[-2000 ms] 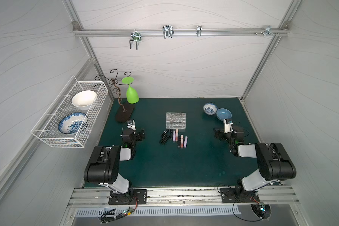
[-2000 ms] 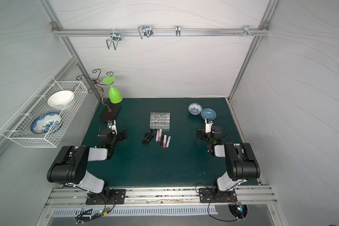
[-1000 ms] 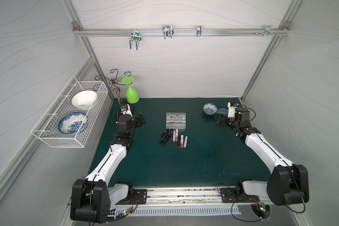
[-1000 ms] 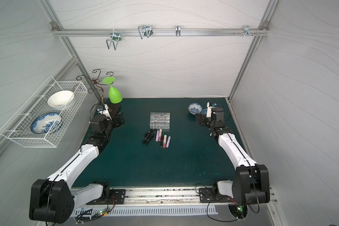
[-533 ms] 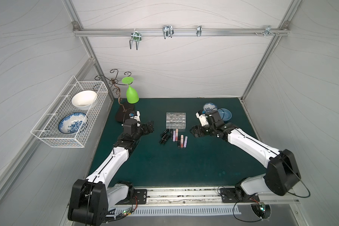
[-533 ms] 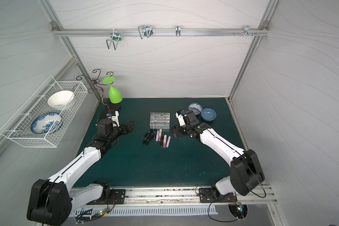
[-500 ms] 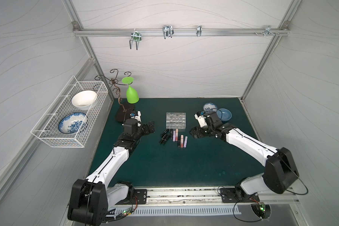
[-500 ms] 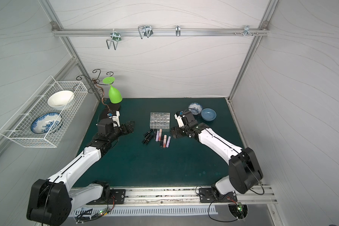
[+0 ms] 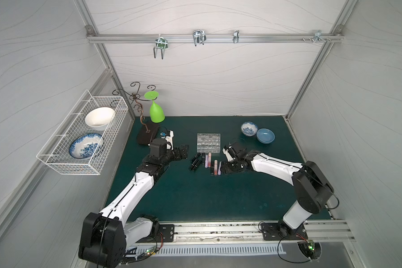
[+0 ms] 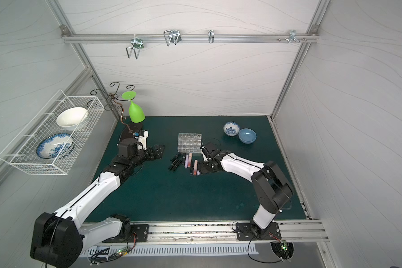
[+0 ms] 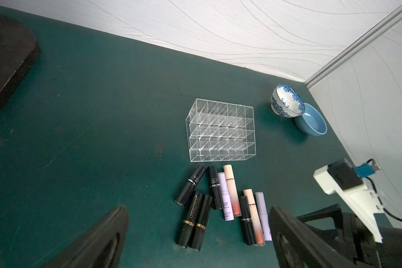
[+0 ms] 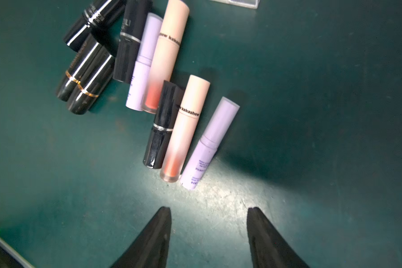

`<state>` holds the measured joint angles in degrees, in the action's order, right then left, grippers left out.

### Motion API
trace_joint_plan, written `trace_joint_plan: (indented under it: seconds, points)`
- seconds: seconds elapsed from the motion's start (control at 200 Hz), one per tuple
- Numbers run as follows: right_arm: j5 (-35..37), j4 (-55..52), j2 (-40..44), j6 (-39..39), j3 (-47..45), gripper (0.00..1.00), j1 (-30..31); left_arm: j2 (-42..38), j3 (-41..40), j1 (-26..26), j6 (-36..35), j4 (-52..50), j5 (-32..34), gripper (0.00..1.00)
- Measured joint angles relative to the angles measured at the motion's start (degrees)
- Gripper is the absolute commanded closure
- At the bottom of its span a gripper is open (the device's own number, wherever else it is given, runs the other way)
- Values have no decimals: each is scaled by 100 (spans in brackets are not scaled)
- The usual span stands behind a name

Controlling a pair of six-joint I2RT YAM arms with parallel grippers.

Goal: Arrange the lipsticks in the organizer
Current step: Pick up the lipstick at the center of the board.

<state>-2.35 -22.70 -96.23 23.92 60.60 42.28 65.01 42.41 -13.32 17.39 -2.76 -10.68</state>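
Right gripper [image 12: 209,210] has swung in beside the lipsticks [image 12: 190,120], some marked "kakashow" or "LESSXCOCO", lying at the organizer's [image 11: 221,130] six o'clock; its jaws half-parted, empty. Left gripper [image 11: 199,207]: jaws wide, empty.

The table [image 9: 195,197] is dark teal green, and the organizer [image 11: 221,132] on it is clear and colourless. Just beside the organizer, the lipsticks [image 11: 224,199] vary. The gold-banded pair [image 11: 192,215] is glossy black, and three silver-banded tubes [image 11: 214,188] are black too. Two peach tubes [image 11: 230,188] fade to orange-red and carry black lettering. Two lilac tubes [image 11: 262,213] are pale with small dark print. Near the organizer, the patterned bowl [image 11: 286,98] is white with blue flowers, and the blue bowl [image 11: 311,120] is plain.
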Motion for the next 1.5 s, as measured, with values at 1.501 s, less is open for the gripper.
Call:
trace_joint_plan:
  seconds: [1.501]
  points:
    - [855,-949,-1504,181,1364,64,282,72,181,-181,-229,-343,-52,9]
